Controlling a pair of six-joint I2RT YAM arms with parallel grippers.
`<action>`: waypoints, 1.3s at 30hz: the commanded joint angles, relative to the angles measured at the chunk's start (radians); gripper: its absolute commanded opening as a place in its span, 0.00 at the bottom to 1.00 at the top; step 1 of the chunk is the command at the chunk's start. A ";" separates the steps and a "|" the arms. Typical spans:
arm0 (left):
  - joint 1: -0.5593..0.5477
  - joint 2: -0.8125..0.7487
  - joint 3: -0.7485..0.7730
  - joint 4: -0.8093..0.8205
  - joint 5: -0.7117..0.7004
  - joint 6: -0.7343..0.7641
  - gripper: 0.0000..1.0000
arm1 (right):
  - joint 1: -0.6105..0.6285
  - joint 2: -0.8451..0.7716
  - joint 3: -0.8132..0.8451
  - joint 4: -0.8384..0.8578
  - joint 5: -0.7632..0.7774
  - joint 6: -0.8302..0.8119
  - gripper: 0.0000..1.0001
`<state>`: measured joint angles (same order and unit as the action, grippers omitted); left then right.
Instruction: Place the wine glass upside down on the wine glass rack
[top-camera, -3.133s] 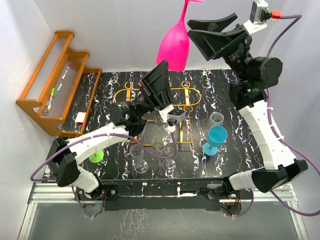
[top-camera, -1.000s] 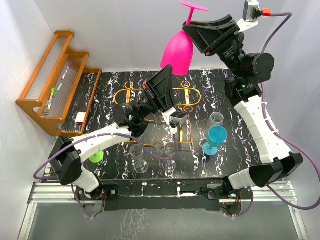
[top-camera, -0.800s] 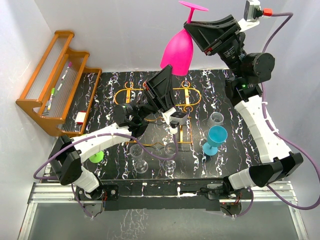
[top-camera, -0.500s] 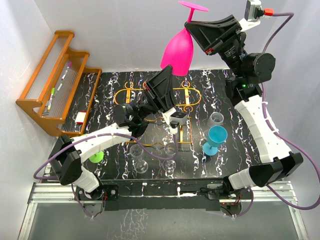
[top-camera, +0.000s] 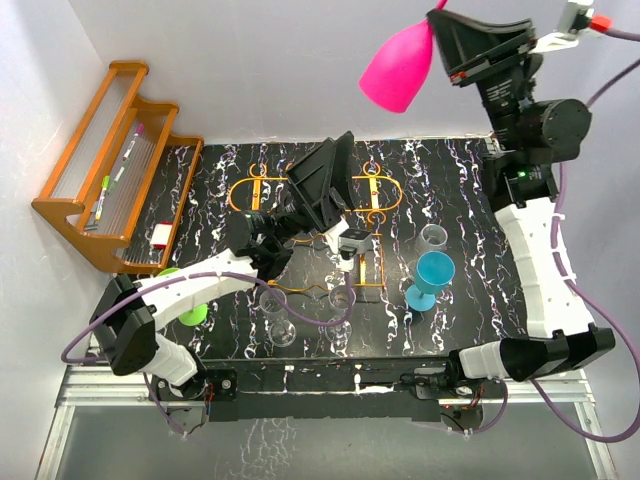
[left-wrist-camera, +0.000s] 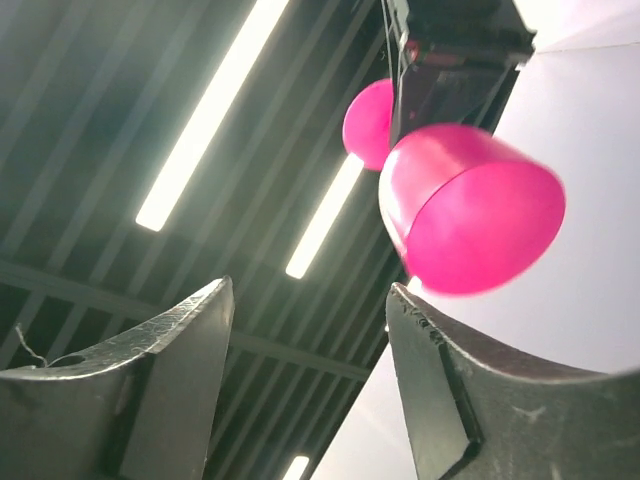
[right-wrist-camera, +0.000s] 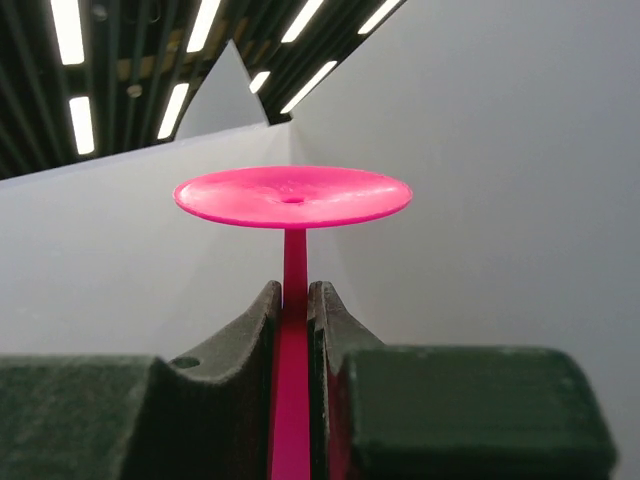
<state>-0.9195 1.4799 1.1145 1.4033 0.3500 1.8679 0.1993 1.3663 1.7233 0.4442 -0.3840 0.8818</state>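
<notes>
Over the black table (top-camera: 460, 300), the gold wire rack (top-camera: 373, 190) stood with no pink glass on it. The left gripper (left-wrist-camera: 310, 310) hovered above the rack, jaws spread and empty, aimed upward. The right gripper (right-wrist-camera: 293, 300), raised high near the back wall, pinched the stem of the pink glass (top-camera: 398, 68), bowl down and tilted, foot uppermost. The carry appeared under way. Next, the glass would likely need lowering and its stem lining up with a slot.
</notes>
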 joint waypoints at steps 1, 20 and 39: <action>-0.005 -0.087 0.001 0.004 -0.054 0.009 0.64 | -0.051 -0.038 0.097 -0.074 0.129 -0.144 0.08; 0.052 -0.180 0.288 -0.483 -0.680 -0.034 0.97 | -0.072 -0.306 -0.639 0.016 0.295 -0.718 0.08; 0.510 -0.225 0.833 -1.607 -1.073 -0.951 0.97 | -0.117 -0.050 -0.577 0.055 -0.073 -0.872 0.08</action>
<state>-0.5171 1.3041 1.8584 0.1356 -0.6590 1.2594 0.1188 1.2385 1.0462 0.4080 -0.3016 0.0139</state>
